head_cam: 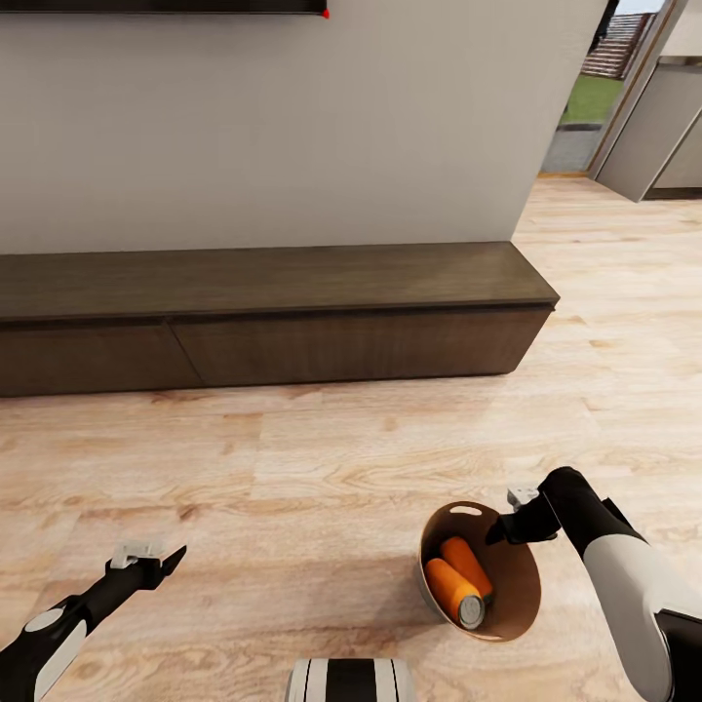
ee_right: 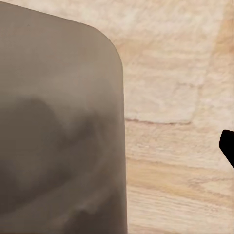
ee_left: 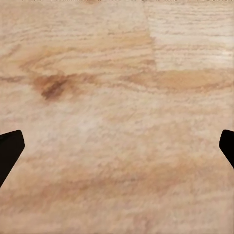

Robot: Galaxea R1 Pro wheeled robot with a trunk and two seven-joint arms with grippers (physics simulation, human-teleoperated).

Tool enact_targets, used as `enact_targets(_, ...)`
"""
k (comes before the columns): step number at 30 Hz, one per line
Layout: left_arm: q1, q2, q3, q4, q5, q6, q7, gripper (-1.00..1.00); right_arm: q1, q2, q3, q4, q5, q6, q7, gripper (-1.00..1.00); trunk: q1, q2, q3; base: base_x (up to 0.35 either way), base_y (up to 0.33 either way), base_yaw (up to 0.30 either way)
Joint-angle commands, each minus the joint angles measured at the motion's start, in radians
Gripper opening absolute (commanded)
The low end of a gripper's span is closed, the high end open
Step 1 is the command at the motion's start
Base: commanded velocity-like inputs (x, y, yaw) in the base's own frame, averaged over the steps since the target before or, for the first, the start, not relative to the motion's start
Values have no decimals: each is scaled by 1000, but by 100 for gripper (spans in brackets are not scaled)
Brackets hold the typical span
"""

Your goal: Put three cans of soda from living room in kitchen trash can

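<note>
Tan-brown inside and grey outside, the round tapered bin hangs tilted at the right hand, which grips its rim beside a slot-shaped cut-out. Two orange cans lie side by side within, smooth cylinders; the nearer one shows its silvery top. A third can cannot be seen in the bin. In the right wrist view the bin's dull grey wall curves close to the camera, with one black fingertip at the edge.

Pale wood-grain planks make up the floor. One long, low cabinet of dark brown wood runs along a plain light wall.

Black and slim, the left hand hovers low over the floor, spread wide and holding nothing; its two dark fingertips sit at opposite edges of the left wrist view.
</note>
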Motion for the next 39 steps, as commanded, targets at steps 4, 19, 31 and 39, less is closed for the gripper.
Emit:
enact_targets(4,0,0,-1,0,-1,1,0,100,20,0,0,-4,0,-1,-1,100,-2,1,15,0,0,0)
enact_targets(19,-1,0,-1,49,-1,3,15,100,55,-1,-1,-12,0,-67,1,100,-9,4,73,0,0,0)
enact_targets(31,-1,-1,-3,89,-2,9,19,100,70,-24,0,-15,-1,-69,0,100,-14,7,120,0,0,0)
enact_targets(39,-1,-2,-4,91,-4,16,20,100,106,-22,0,-51,-3,-69,0,100,-18,9,151,0,0,0)
